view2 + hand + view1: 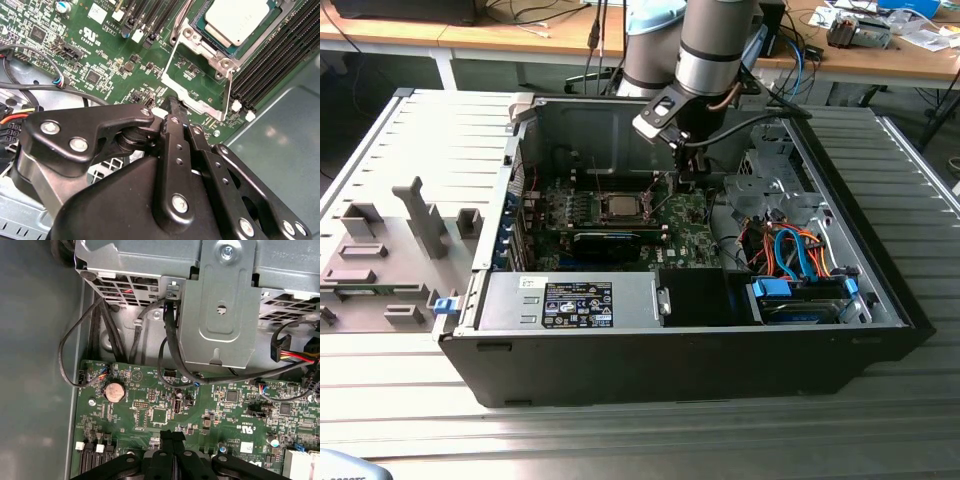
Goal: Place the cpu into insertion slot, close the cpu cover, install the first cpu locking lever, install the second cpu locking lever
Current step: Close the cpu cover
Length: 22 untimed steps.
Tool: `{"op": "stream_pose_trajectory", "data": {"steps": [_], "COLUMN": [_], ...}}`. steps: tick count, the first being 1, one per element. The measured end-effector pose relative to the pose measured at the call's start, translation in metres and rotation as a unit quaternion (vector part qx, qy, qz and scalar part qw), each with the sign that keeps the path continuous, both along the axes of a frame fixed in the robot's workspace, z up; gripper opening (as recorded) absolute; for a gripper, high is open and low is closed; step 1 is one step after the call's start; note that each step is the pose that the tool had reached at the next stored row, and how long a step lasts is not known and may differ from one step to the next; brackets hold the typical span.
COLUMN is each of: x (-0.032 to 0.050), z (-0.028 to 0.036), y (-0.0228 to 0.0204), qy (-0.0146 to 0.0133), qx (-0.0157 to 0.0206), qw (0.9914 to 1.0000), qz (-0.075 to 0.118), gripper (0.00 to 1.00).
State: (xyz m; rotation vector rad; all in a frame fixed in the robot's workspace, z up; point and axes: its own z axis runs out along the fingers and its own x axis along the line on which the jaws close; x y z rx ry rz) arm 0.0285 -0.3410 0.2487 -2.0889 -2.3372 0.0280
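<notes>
The small, flat, silvery-beige square cpu (240, 17) is already seated in the silver-rimmed insertion slot (221, 61). Beside the slot, the thin silver windowed cpu cover (196, 102) stands swung open. The black pincer (172, 104), pressed together, touches the cover's outer edge. Closing and both latching steps appear undone.

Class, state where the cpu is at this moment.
In the second wrist view the cpu sits in the insertion slot, beside the open cpu cover; it lies on the exterior view's left of the gripper.
</notes>
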Motion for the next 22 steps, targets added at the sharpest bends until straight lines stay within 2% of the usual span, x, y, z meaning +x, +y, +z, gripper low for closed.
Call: {"op": "stream_pose_trajectory", "data": {"steps": [22], "x": [-0.0004], "z": [-0.0049], "y": [0.0000], "qy": [0.0000], "qx": [0.0001], "qw": [1.00000], "qz": [0.000], "gripper": [0.11]}}
